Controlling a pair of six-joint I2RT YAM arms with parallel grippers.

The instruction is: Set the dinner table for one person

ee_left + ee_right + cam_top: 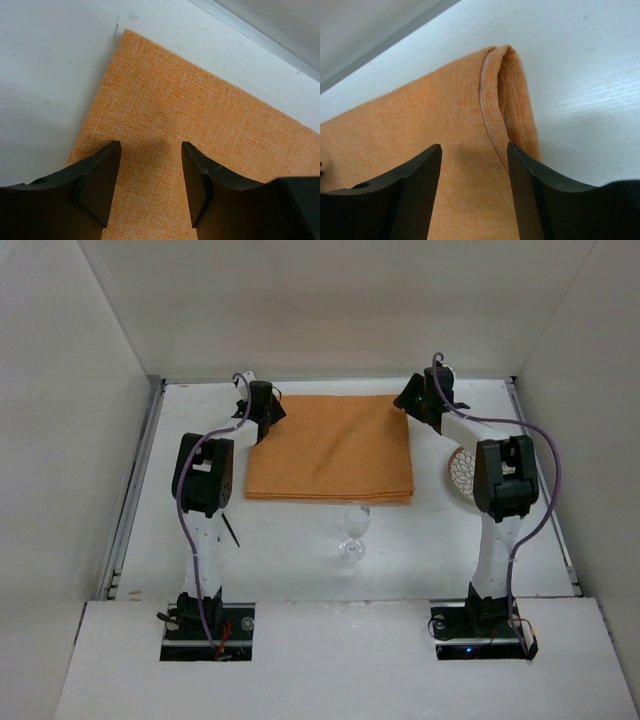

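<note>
The orange folded cloth mat [330, 448] lies at the back middle of the white dinner table [290, 540]. My left gripper [268, 418] hangs open over the mat's far left corner [165, 115], jaws apart with cloth between them. My right gripper [412, 405] hangs open over the mat's far right corner [460, 120], where the folded layers show. A clear wine glass [354, 530] stands upright in front of the mat. A white patterned plate [461, 472] lies right of the mat, partly hidden by my right arm.
A thin dark utensil [232, 531] lies on the table beside my left arm. Metal rails [133, 490] run along the table's side edges, with white walls behind and to both sides.
</note>
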